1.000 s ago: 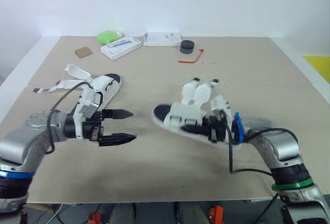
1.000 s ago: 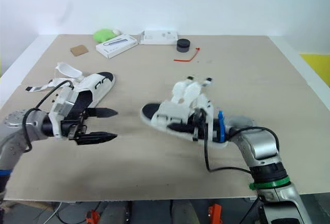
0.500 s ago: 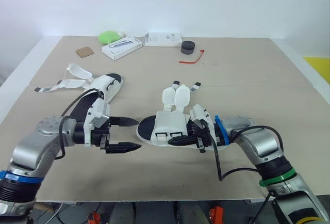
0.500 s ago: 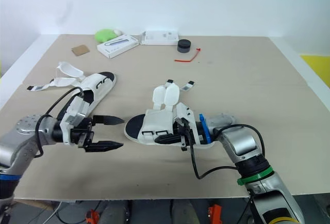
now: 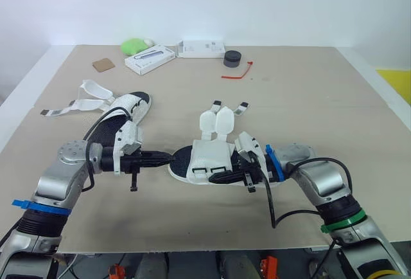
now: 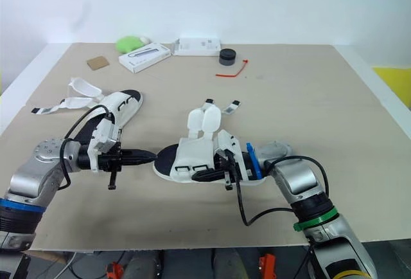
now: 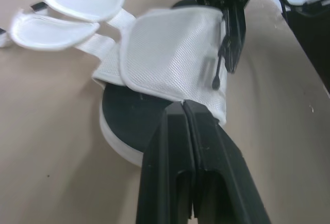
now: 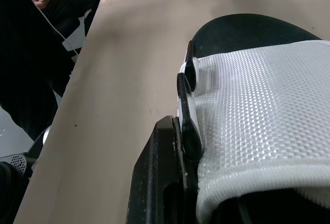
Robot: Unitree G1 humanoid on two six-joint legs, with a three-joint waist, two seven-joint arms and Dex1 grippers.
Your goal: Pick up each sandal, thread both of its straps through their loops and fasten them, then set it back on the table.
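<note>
The sandal [image 5: 209, 158] being worked on lies near the middle of the table [image 5: 308, 92], sole down, toe pointing left. The right pincer [image 5: 221, 176] is clenched on its near edge, grasping the white mesh upper just beside the black loops [image 8: 186, 87]. The left pincer [image 5: 164, 157] is clenched on nothing, its two fingers pressed flat together, with the tip at the sandal's toe end; I cannot tell whether it touches the sole. Both straps [image 5: 217, 119] are unfastened and lie side by side on the far side of the sandal, well apart from the loops on the near side. The second sandal [image 5: 125, 113] rests further left and farther away, its straps loose too.

Threading the first strap looks barely begun. To do it well, the right pincer should hold firm and tilt the sandal so the loops face the left arm. The left pincer has to release its fingers and travel past the toe to the far side. It should take one strap close to its narrow dark tip, not on the wide padded part, so that a short stiff end leads into the slot. Then it should carry the strap across the footbed and feed it in line with the loop. The mesh looks soft and may fold, and the right fingers sit close enough to the loops to crowd the opening
</note>
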